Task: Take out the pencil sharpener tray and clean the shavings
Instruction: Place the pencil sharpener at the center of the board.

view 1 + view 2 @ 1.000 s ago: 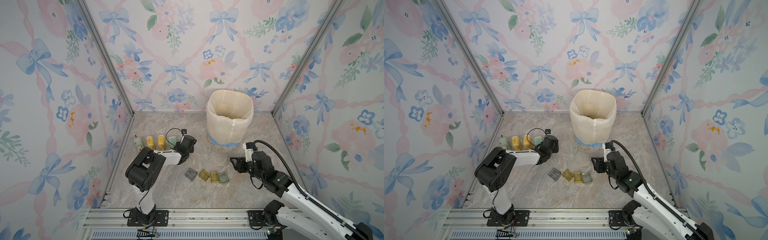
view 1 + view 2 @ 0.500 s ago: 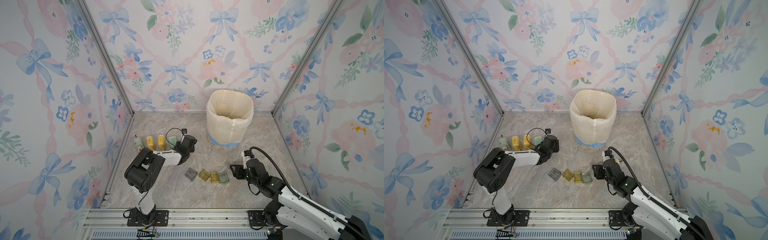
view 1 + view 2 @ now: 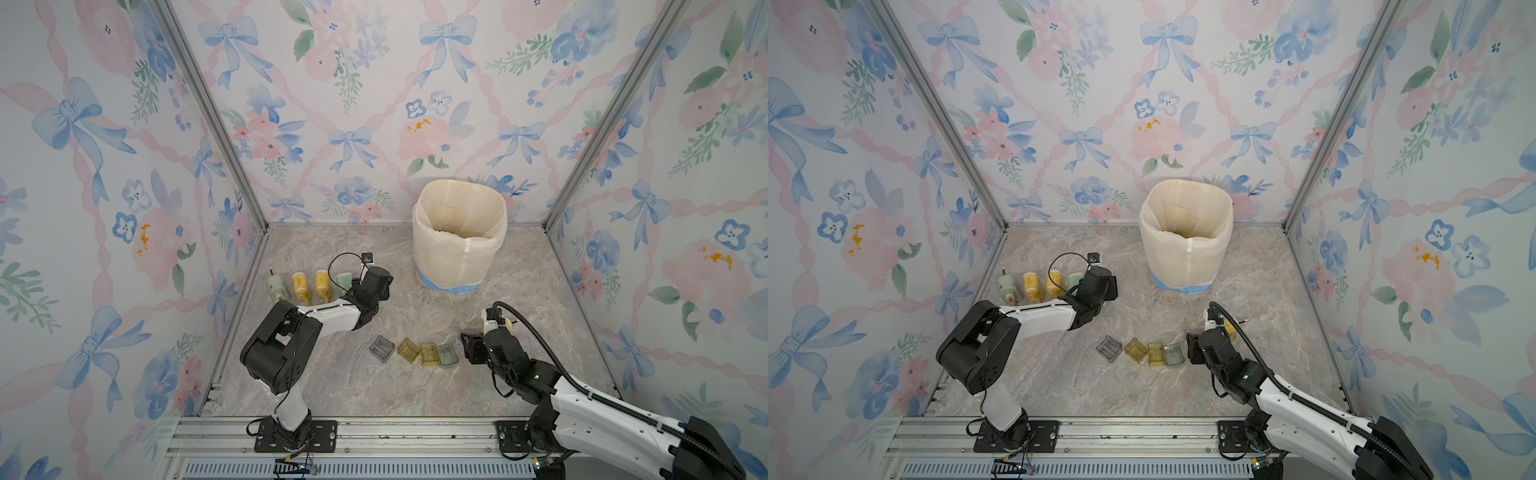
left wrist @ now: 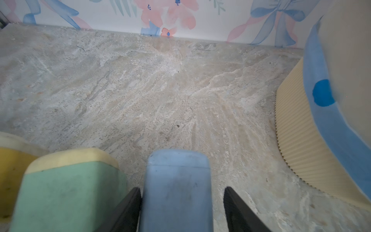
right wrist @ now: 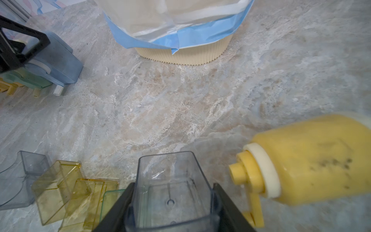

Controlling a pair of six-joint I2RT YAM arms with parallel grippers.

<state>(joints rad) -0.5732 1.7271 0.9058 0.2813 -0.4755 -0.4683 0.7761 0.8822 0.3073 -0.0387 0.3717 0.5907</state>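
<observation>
Clear tray (image 5: 170, 190) lengthwise between right fingers (image 5: 116, 217), open face up

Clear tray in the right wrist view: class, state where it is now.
In the right wrist view the clear tray is gripped by the right gripper, between the green tray and the yellow sharpener.

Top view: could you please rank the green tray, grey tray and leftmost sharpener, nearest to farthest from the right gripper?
1. Green tray, beside the right gripper.
2. Grey tray, row's far end.
3. Leftmost sharpener, far across on the left.
</observation>
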